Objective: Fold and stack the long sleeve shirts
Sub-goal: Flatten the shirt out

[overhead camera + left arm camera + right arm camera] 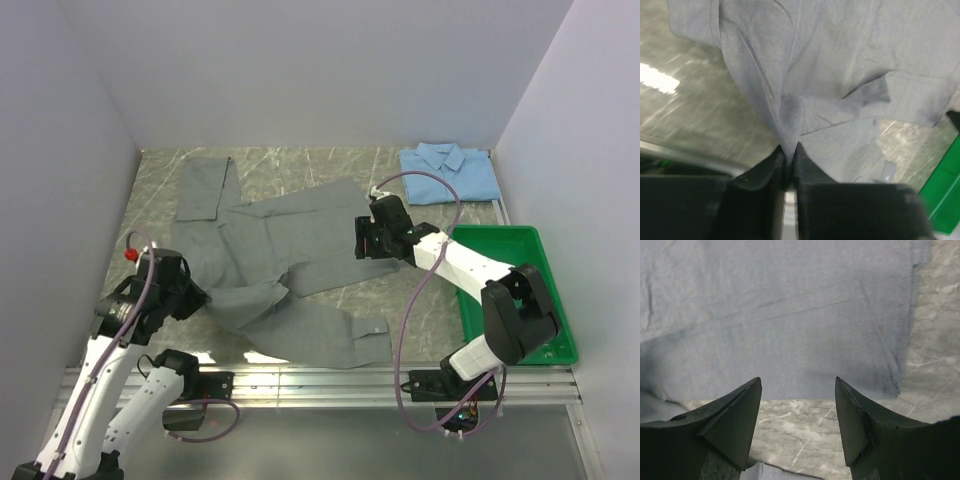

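- Left gripper (pixel 790 156): near left; fingers pressed together, pinching a fold at the near-left edge of the grey shirt (pixel 285 250).
- Grey shirt: spread open and rumpled across the middle of the table (pixel 300 165), one sleeve running far left, another near right.
- Right gripper (pixel 798 390): fingers spread wide at the grey shirt's right edge, holding nothing; whether the tips touch the cloth is unclear.
- Light blue shirt (pixel 448 172): folded, far right corner.
- Green tray (pixel 500 233): near right, apart from both shirts.

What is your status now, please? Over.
Left gripper shut, pinching grey shirt. Right gripper open at its edge, empty. Grey shirt spread unfolded; blue shirt folded, far right. Nothing in the way.
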You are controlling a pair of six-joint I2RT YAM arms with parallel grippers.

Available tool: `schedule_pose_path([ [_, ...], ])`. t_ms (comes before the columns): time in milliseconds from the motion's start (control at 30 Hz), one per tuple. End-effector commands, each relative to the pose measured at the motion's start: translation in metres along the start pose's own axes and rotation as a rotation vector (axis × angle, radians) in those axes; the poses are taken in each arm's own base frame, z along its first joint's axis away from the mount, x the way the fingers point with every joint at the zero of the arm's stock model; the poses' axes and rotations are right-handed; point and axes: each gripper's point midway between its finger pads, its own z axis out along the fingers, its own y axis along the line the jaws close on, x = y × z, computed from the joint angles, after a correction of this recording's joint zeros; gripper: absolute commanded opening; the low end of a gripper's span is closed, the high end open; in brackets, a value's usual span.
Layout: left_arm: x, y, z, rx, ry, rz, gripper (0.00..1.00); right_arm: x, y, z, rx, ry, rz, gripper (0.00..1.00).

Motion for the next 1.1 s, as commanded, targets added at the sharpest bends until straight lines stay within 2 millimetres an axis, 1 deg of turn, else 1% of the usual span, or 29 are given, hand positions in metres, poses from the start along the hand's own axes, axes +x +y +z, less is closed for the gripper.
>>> schedule_pose_path([
  [0,-0.001,0.014,-0.03,-0.043,-0.005,0.018,0.2,-0.023,-0.005,-0.001,0.033,-0.053,0.001,0.68],
  [67,0.001,0.02,-0.038,-0.062,-0.003,0.021,0.31,-0.022,-0.008,0.003,0.048,-0.042,0.01,0.68],
  [100,-0.001,0.019,-0.043,-0.056,-0.007,0.026,0.49,-0.021,-0.01,0.004,0.053,-0.037,0.015,0.68],
  [167,0.0,0.022,-0.049,-0.065,0.001,0.035,0.55,-0.022,-0.012,0.004,0.06,-0.038,0.014,0.68],
  [200,0.001,0.018,-0.054,-0.036,0.007,0.055,0.63,-0.023,-0.013,0.004,0.064,-0.039,0.015,0.68],
  [233,-0.001,0.014,-0.059,-0.012,-0.001,0.052,0.67,-0.023,-0.013,0.004,0.063,-0.041,0.012,0.68],
  [267,-0.006,0.008,-0.066,0.016,-0.023,0.039,0.69,-0.025,-0.013,0.004,0.063,-0.045,0.011,0.68],
  [333,-0.022,-0.005,-0.072,0.073,-0.093,0.04,0.7,-0.026,-0.014,0.006,0.064,-0.049,0.008,0.68],
  [400,-0.033,-0.016,-0.069,0.099,-0.136,0.052,0.72,-0.024,-0.013,0.01,0.062,-0.037,0.008,0.68],
  [433,-0.042,-0.031,-0.062,0.139,-0.156,0.06,0.73,-0.027,-0.011,0.01,0.056,-0.036,0.01,0.68],
  [467,-0.045,-0.04,-0.056,0.16,-0.157,0.071,0.74,-0.027,-0.01,0.012,0.053,-0.035,0.01,0.68],
  [500,-0.042,-0.043,-0.041,0.157,-0.139,0.088,0.75,-0.026,-0.01,0.013,0.05,-0.027,0.006,0.68],
  [533,-0.05,-0.066,-0.03,0.223,-0.15,0.095,0.76,-0.026,-0.008,0.014,0.046,-0.025,-0.001,0.67],
  [567,-0.053,-0.074,-0.02,0.237,-0.151,0.103,0.76,-0.028,-0.008,0.014,0.042,-0.028,-0.007,0.67],
  [600,-0.052,-0.076,-0.005,0.233,-0.147,0.116,0.76,-0.027,-0.009,0.016,0.044,-0.022,-0.025,0.67],
  [633,-0.056,-0.085,0.013,0.23,-0.138,0.126,0.77,-0.027,-0.011,0.017,0.055,-0.021,-0.032,0.67],
  [667,-0.067,-0.103,0.021,0.277,-0.174,0.136,0.77,-0.028,-0.013,0.018,0.068,-0.021,-0.039,0.67],
  [700,-0.071,-0.109,0.032,0.276,-0.177,0.165,0.78,-0.027,-0.016,0.019,0.084,-0.015,-0.045,0.67],
  [733,-0.069,-0.111,0.058,0.228,-0.136,0.182,0.78,-0.028,-0.021,0.02,0.107,-0.021,-0.053,0.67],
  [767,-0.069,-0.118,0.068,0.229,-0.115,0.2,0.79,-0.028,-0.024,0.02,0.119,-0.02,-0.052,0.67],
  [800,-0.08,-0.134,0.074,0.255,-0.138,0.225,0.8,-0.027,-0.028,0.023,0.138,-0.011,-0.052,0.67],
  [833,-0.077,-0.133,0.101,0.207,-0.09,0.24,0.8,-0.029,-0.03,0.024,0.148,-0.012,-0.054,0.67],
  [867,-0.078,-0.138,0.113,0.201,-0.085,0.251,0.81,-0.029,-0.031,0.026,0.153,-0.007,-0.056,0.66],
  [900,-0.089,-0.152,0.119,0.223,-0.111,0.266,0.81,-0.03,-0.032,0.03,0.157,0.0,-0.059,0.66],
  [933,-0.084,-0.149,0.145,0.181,-0.077,0.276,0.81,-0.033,-0.033,0.031,0.16,-0.003,-0.059,0.66],
  [967,-0.092,-0.159,0.151,0.188,-0.085,0.288,0.81,-0.034,-0.032,0.033,0.153,-0.002,-0.064,0.65],
  [1000,-0.091,-0.163,0.16,0.186,-0.071,0.298,0.81,-0.031,-0.032,0.038,0.148,0.011,-0.074,0.64],
  [1033,-0.087,-0.161,0.182,0.158,-0.043,0.309,0.81,-0.034,-0.03,0.04,0.138,0.01,-0.097,0.63],
  [1067,-0.092,-0.169,0.187,0.166,-0.045,0.316,0.81,-0.034,-0.03,0.042,0.134,0.018,-0.109,0.62],
])
